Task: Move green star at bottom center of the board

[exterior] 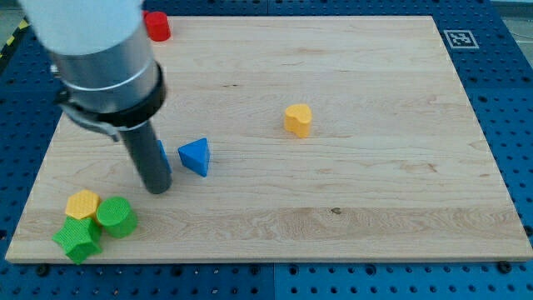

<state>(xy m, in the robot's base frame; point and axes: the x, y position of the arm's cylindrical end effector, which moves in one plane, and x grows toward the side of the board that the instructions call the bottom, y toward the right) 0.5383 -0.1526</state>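
The green star (77,239) lies at the board's bottom left corner, touching a green round block (116,217) on its right and a yellow block (82,203) above it. My tip (157,189) is on the board a little up and to the right of this cluster, apart from it. A blue block (161,153) is mostly hidden behind the rod. A blue triangle (196,156) lies just to the right of the rod.
A yellow heart-like block (298,119) sits near the board's middle. A red block (156,26) sits at the top edge, left of centre. A marker tag (459,38) is at the board's top right corner. The wooden board (350,208) lies on a blue perforated table.
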